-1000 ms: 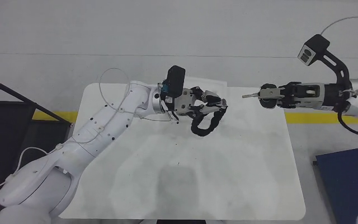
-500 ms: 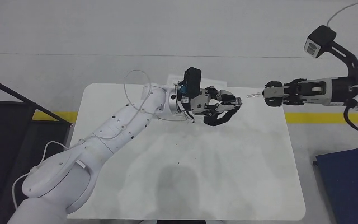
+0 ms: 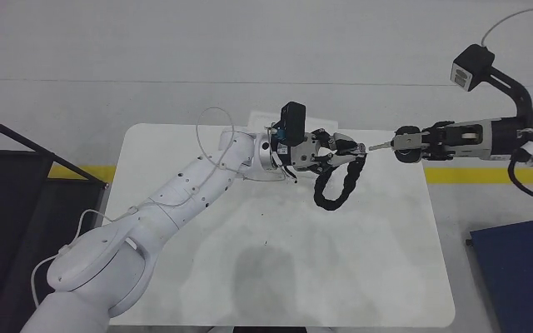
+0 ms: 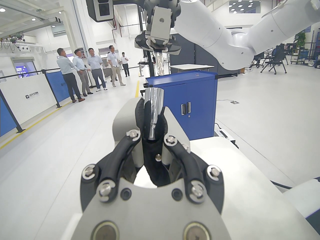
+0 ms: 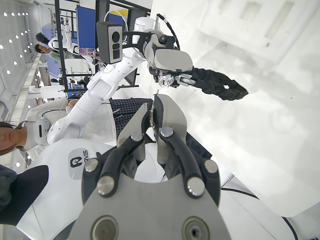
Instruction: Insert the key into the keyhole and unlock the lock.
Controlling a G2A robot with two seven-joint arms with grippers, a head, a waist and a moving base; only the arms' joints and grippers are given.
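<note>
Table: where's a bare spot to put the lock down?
The table is bare across its near half, between the black cable loop and the near edge, and along its right side. It is crowded at the far edge, where the left gripper holds the lock facing the key in the right gripper.

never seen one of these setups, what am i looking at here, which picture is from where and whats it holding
It is a two-armed robot at a white table. The wide picture looks down from a camera above the arms. The other two come from a camera on each wrist, looking along the jaws. The left arm has its jaws shut on a lock, a shiny cylinder with a black loop hanging from it. The right arm has its jaws shut on a key, pointed at the keyhole and close to it, but not yet in. A white foam tray lies on the table.
</note>
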